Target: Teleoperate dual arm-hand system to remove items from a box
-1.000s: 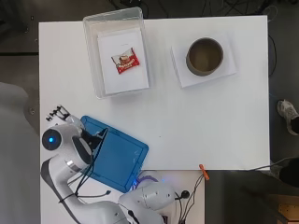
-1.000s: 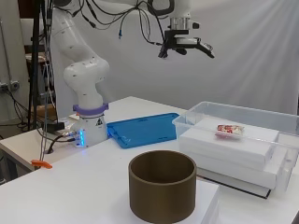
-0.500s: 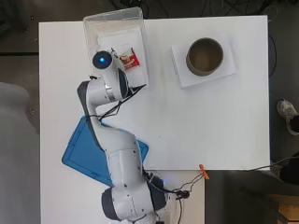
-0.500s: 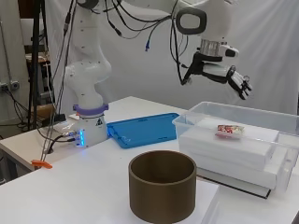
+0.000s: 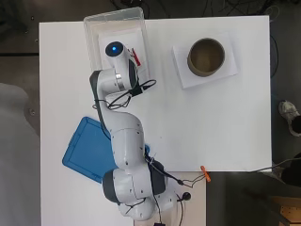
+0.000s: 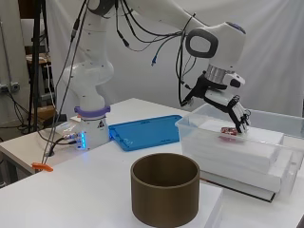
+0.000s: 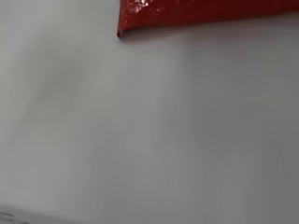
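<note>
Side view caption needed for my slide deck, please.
Hand reaching down to a red packet inside the clear box.

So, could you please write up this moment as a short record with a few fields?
hand: hand reaching down into the box, fingers extended toward the packet; contact cannot be confirmed
packet: small red packet lying on the white block inside the box
box: clear plastic box, lid off
lid: blue lid flat on the table beside the arm's base
cup: brown cylindrical cup standing on a white block, apart from the box
task state: packet not yet lifted out
</note>
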`<action>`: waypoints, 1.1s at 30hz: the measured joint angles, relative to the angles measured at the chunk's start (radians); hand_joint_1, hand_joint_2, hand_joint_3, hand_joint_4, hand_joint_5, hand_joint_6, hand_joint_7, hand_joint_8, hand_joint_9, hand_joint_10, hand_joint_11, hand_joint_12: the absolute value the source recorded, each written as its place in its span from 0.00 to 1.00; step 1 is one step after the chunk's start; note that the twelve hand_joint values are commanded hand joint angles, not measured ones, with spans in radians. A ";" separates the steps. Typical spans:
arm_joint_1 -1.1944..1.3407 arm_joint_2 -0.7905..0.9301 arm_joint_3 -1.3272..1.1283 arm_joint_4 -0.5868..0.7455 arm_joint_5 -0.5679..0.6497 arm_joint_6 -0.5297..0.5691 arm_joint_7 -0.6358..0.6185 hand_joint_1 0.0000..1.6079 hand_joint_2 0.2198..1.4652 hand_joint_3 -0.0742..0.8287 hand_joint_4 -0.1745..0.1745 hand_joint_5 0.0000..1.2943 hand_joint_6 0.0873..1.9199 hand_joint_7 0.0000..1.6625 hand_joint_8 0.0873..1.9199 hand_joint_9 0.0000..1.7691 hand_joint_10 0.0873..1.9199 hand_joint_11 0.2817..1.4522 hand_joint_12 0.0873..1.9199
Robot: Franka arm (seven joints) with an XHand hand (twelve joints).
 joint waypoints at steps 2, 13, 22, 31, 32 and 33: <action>0.000 -0.014 -0.002 -0.024 -0.023 0.001 0.037 0.14 0.62 0.08 0.63 0.36 0.00 0.36 0.00 0.41 0.00 0.35 0.00; 0.009 0.106 -0.004 0.148 -0.106 -0.253 0.310 0.48 0.71 0.09 0.57 0.37 0.46 0.36 0.26 0.41 0.18 0.41 0.00; 0.006 0.118 0.003 0.181 -0.086 -0.284 0.280 0.63 0.73 0.08 1.00 0.73 0.54 0.64 1.00 0.74 1.00 0.64 1.00; -0.014 -0.104 -0.020 0.061 0.068 -0.111 0.157 0.63 0.73 0.08 1.00 0.74 0.52 0.56 1.00 0.68 1.00 0.58 1.00; -0.015 -0.103 -0.022 0.059 0.070 -0.108 0.154 0.63 0.73 0.08 1.00 0.74 0.52 0.56 1.00 0.68 1.00 0.58 1.00; -0.015 -0.103 -0.023 0.059 0.071 -0.107 0.154 0.61 0.76 0.09 0.95 0.68 0.58 0.53 0.99 0.65 1.00 0.52 0.97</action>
